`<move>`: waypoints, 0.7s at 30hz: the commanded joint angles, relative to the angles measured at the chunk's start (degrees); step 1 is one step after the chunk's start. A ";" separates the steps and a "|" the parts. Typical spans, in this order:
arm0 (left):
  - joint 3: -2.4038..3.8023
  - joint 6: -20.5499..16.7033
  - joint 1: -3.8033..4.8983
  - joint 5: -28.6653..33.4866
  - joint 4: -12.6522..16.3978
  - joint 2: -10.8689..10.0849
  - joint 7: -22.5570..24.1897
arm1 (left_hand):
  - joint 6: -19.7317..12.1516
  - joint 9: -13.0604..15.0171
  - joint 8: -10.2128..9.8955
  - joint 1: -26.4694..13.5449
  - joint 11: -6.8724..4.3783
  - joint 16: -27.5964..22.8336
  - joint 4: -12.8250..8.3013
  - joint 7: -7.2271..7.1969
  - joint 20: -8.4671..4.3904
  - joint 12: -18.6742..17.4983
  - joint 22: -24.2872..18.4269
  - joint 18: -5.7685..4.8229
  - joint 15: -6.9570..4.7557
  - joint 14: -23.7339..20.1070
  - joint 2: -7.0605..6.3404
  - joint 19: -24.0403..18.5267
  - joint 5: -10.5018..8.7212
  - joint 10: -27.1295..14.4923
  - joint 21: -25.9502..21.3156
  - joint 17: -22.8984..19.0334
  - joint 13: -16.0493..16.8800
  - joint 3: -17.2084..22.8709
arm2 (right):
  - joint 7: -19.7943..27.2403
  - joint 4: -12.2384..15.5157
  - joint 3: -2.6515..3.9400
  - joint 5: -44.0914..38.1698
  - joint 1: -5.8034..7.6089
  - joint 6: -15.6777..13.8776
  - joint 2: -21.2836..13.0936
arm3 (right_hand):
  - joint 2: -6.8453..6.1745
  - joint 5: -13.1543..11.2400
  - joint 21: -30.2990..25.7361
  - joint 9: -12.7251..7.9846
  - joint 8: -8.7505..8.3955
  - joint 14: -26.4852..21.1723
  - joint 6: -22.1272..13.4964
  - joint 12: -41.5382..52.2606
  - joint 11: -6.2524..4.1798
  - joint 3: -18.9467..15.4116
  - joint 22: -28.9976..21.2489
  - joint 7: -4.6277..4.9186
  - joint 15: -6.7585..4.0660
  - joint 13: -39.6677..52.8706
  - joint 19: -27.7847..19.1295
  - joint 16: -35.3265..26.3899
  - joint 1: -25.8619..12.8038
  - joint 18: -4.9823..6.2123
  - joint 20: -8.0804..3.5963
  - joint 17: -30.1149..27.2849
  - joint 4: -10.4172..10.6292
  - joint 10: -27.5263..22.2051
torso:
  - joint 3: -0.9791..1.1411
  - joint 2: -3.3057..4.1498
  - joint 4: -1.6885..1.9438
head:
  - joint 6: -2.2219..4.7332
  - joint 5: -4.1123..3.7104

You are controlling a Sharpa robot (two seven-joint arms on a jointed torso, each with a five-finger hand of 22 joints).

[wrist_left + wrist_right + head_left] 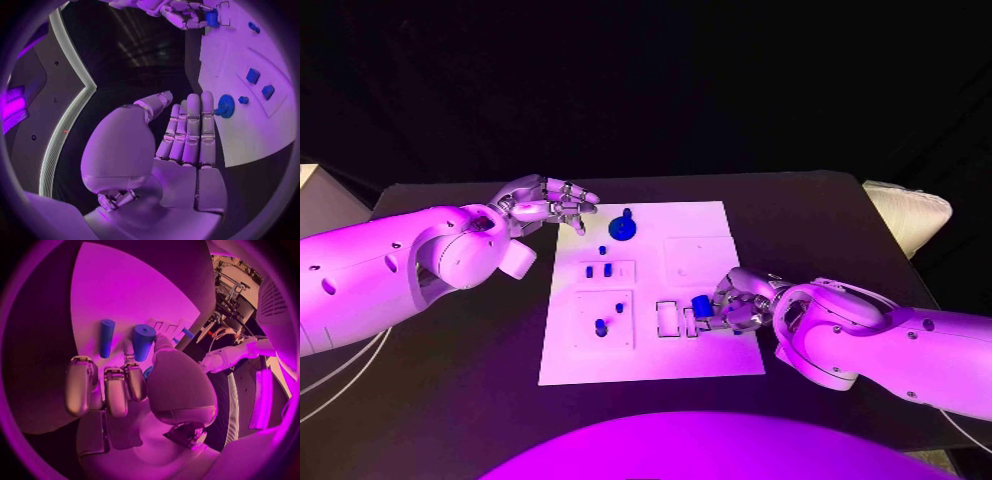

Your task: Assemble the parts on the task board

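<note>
Parts sit scattered across the task board [711, 222] mid-table in the head view: a round blue disc [623, 227] near the far edge, small blue pieces [599, 270] in the middle block, two pegs [600, 327] nearer. Right hand [733, 305] pinches a blue cylinder [701, 308] over the near slots — plenty left, I'd judge. Left wrist view: left hand [184, 137] flat, fingers together, holding nothing, beside the disc. Right wrist view: the held cylinder, with another blue cylinder [107, 337] lying close alongside, possibly crowding the placement.
</note>
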 commanded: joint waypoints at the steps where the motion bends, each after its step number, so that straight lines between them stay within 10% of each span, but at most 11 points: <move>1: 0.04 0.93 0.01 0.35 0.14 0.10 0.09 | -0.41 -0.05 0.39 -0.17 -0.10 -0.12 0.09 0.09 0.57 0.20 -0.05 0.76 0.24 -0.30 0.56 0.00 -0.07 -0.42 -0.35 -0.09 -0.09 -0.17 | 0.18 0.31 -0.37 5.02 -0.34 -2.92 -0.39 | 0.09 1.78 0.30 -0.23 0.23 5.09 0.26 0.15 -0.07 1.06 11.87 -0.17 -0.35 5.98 3.95 0.33 1.41 -1.12 -0.41 10.82 -0.17 0.45 | 0.00 -0.04 0.00 | -0.01 0.02; 21: 0.03 1.56 0.02 0.28 0.13 0.35 -0.47 | -0.48 -0.08 0.44 -0.04 -0.11 -0.11 0.06 0.08 0.57 0.24 -0.08 0.79 0.22 -0.32 0.62 0.02 -0.01 -0.49 -0.40 -0.09 -0.10 -0.11 | 2.54 4.02 -0.34 15.78 3.98 -3.40 -2.49 | -2.55 -0.95 0.54 -1.17 -0.70 5.14 0.11 -0.65 0.22 3.87 11.91 0.20 -0.13 5.74 3.88 0.44 5.19 -1.16 -0.28 11.20 -0.16 0.05 | -0.05 0.03 0.04 | -0.01 0.01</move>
